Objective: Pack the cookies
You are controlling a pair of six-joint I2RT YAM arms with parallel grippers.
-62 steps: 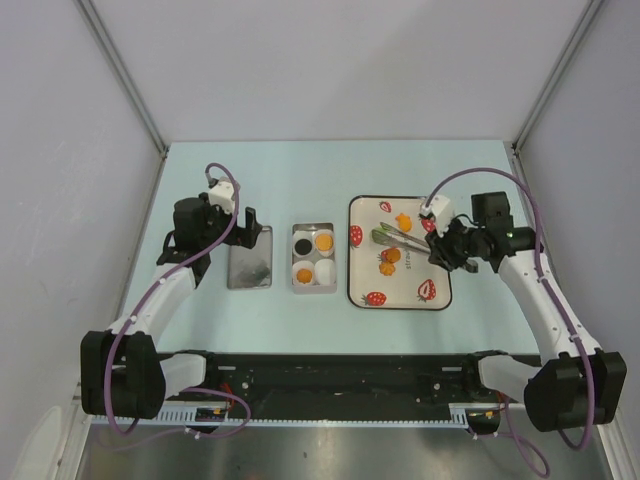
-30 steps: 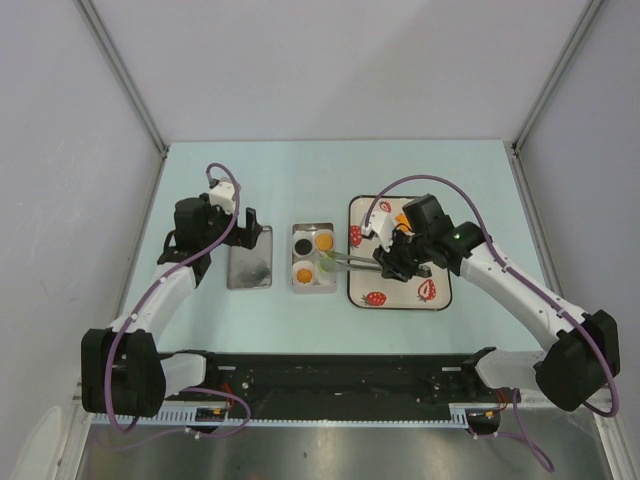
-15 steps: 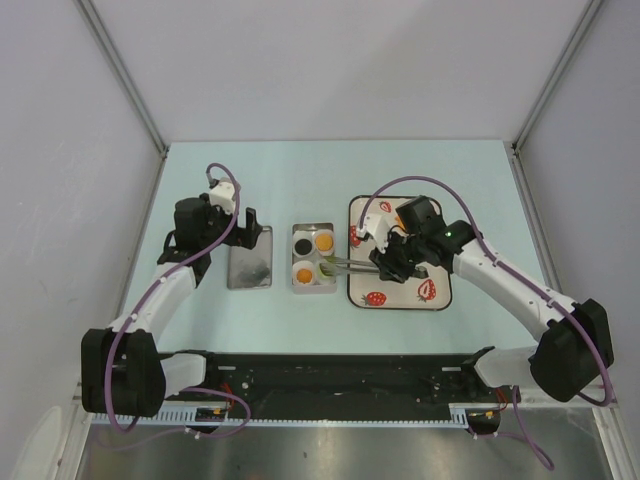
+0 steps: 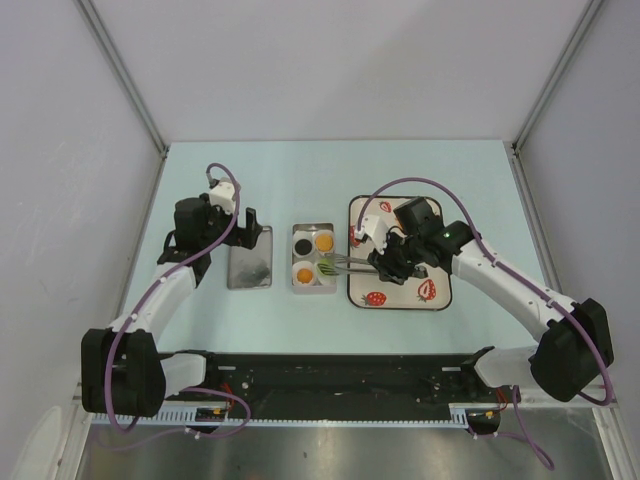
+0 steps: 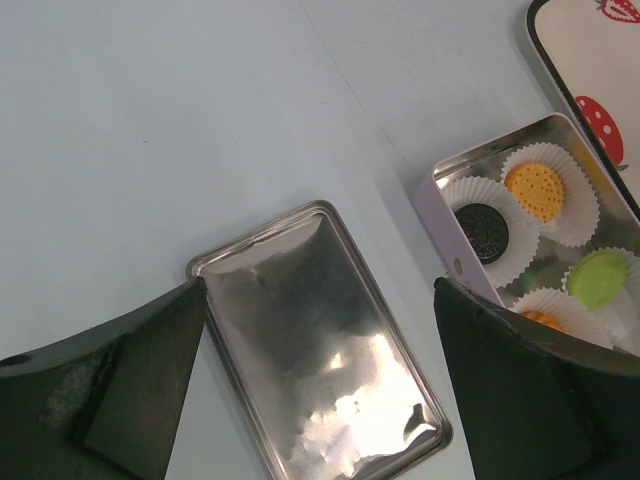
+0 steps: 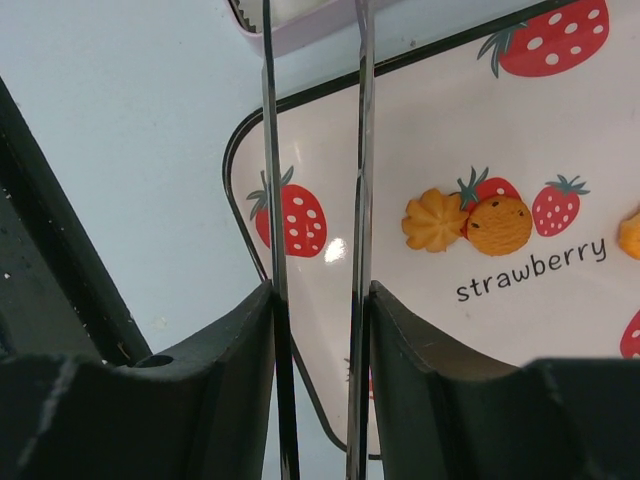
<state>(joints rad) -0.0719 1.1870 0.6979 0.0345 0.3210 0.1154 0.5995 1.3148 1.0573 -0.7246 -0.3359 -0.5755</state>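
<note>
An open tin (image 4: 312, 285) holds paper cups with the cookies: black (image 4: 303, 244), orange (image 4: 324, 241), orange (image 4: 304, 275) and green (image 4: 324, 268). My right gripper (image 4: 385, 265) is part open, holding metal tongs (image 4: 350, 264), whose tips reach the green cookie. Whether they still pinch it I cannot tell. In the right wrist view the tongs (image 6: 272, 200) run between my jaws with their arms apart. My left gripper (image 5: 320, 290) hangs open over the tin lid (image 5: 320, 330). The left wrist view shows the black cookie (image 5: 483, 219), an orange one (image 5: 533, 186) and the green one (image 5: 598, 278).
The strawberry-print tray (image 4: 400, 302) lies right of the tin, under my right wrist. Orange cookie shapes (image 6: 435, 220) show on it; printed or loose, I cannot tell. The lid (image 4: 250, 257) lies left of the tin. Grey walls enclose the table.
My right arm has swung left from the tray, bringing the tong tips and green cookie over the tin's near right cup. The tong arms have spread slightly. The left arm is still.
</note>
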